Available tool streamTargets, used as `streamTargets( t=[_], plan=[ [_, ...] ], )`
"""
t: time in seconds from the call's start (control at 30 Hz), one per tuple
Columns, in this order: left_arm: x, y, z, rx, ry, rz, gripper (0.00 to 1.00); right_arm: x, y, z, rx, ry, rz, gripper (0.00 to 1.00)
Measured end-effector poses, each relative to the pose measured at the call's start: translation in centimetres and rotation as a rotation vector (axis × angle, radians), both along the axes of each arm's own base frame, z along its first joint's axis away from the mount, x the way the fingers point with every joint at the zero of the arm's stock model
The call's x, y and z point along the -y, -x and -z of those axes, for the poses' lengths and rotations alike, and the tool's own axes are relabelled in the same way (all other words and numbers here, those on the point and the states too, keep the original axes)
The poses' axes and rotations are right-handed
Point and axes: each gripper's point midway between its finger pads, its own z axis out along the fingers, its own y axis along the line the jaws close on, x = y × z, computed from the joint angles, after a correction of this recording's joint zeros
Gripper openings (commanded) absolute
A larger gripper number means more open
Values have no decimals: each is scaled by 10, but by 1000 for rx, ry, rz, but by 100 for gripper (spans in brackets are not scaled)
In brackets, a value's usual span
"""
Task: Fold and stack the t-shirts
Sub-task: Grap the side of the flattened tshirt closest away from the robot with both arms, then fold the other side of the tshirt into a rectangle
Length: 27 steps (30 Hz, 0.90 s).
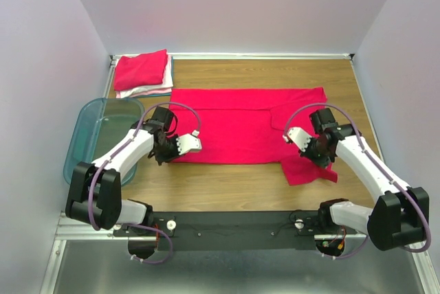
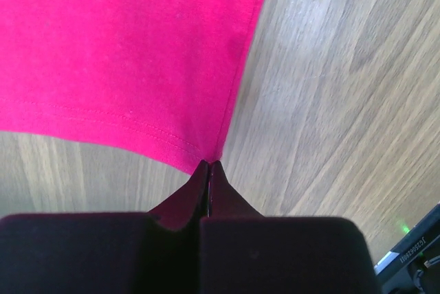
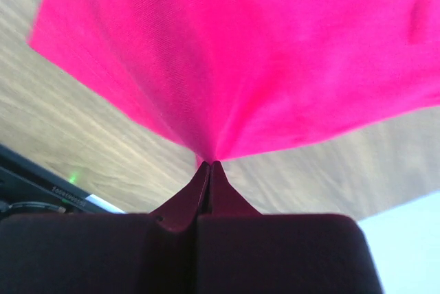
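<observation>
A bright red-pink t-shirt (image 1: 240,126) lay spread flat on a wooden table (image 1: 227,187). The left gripper (image 2: 210,165) was clamped on its near left corner; the right gripper (image 3: 210,163) pinched bunched cloth, seemingly by the sleeve. A stack of folded shirts (image 1: 142,73) sat at the far left corner

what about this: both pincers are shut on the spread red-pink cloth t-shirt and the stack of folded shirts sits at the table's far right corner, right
Not quite: the stack of folded cloth t-shirts sits at the far left corner of the wooden table, as the top external view shows. The left pincer and right pincer are both shut on the spread red-pink cloth t-shirt.
</observation>
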Motion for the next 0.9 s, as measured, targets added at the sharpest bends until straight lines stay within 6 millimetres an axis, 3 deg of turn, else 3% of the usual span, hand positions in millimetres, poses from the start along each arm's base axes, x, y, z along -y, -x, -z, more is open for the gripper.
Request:
streamTargets(
  t=[0.27,0.57,0.9],
  plan=[
    [-1,-12,-11,31,18,-14,0,-6,-34,-25,58,-8,-9,1],
    [-3,-43,-36,107,46,-47,0,-10,-76,-47,95,17,-59,1],
    [-7,-71,-34,107,44,-83,0,-11,-120,-51,101,64,-126,1]
  ],
)
